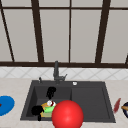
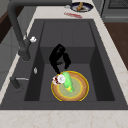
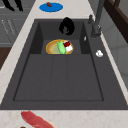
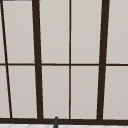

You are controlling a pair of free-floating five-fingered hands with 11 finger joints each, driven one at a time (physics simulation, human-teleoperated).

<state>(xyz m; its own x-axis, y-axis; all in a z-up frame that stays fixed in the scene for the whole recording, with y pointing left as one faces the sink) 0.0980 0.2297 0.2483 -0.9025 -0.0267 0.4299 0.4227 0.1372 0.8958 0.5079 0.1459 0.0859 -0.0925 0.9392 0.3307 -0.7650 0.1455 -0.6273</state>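
In the front view, the right hand (image 1: 51, 92) hangs in the sink basin (image 1: 90, 100) just above the plate (image 1: 44, 113), fingers curled downward and holding nothing. The left hand (image 1: 37, 110) hovers at the plate's left edge; I cannot tell its fingers' state. A green vegetable (image 2: 67, 82) lies on the plate.

I work in a home kitchen: a dark single sink (image 1: 90, 100) sits in a pale stone counter (image 1: 15, 87), with a tall faucet (image 1: 56, 71) at its back edge, white tiles behind, and a big dark-framed window (image 4: 70, 62) above.
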